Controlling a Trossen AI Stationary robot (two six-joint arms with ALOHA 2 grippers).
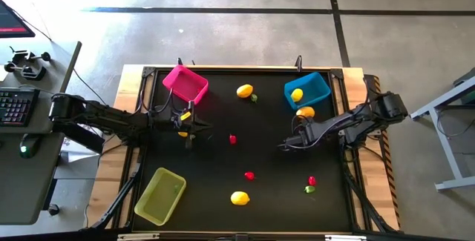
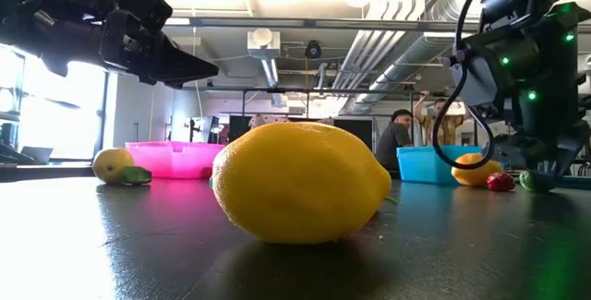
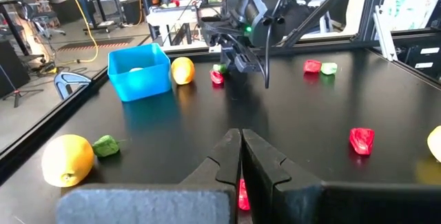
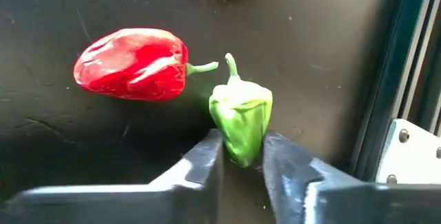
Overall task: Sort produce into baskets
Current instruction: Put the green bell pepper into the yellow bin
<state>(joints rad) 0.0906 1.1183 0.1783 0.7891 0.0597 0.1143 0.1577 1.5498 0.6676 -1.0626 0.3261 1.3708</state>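
My right gripper (image 4: 241, 156) is low over the middle right of the table (image 1: 288, 144), shut on a small green pepper (image 4: 240, 117). A red pepper (image 4: 131, 64) lies on the table right beside it. My left gripper (image 3: 241, 145) is shut and empty, raised above the table (image 2: 199, 65) just near of the pink basket (image 1: 185, 84). A red piece (image 1: 232, 139) lies on the table ahead of it. The blue basket (image 1: 306, 90) holds a lemon (image 1: 297, 94). The yellow-green basket (image 1: 159, 195) stands at the near left. My right gripper pinches the green pepper's blunt end (image 4: 241, 151), opposite the stem, between its two fingers. The fingers come from above, pointing down. The stem (image 4: 231, 65) points away from the gripper. In the low view the pepper (image 2: 528, 180) sits at table height; whether it is lifted cannot be told.
Lemons lie beside the blue basket (image 1: 305, 112), at the far middle with a green piece (image 1: 245, 91), and at the near middle (image 1: 239, 198). More red pieces (image 1: 249, 175) (image 1: 312, 180) and a green piece (image 1: 309, 189) lie near right. A person (image 2: 397, 138) stands in the room behind.
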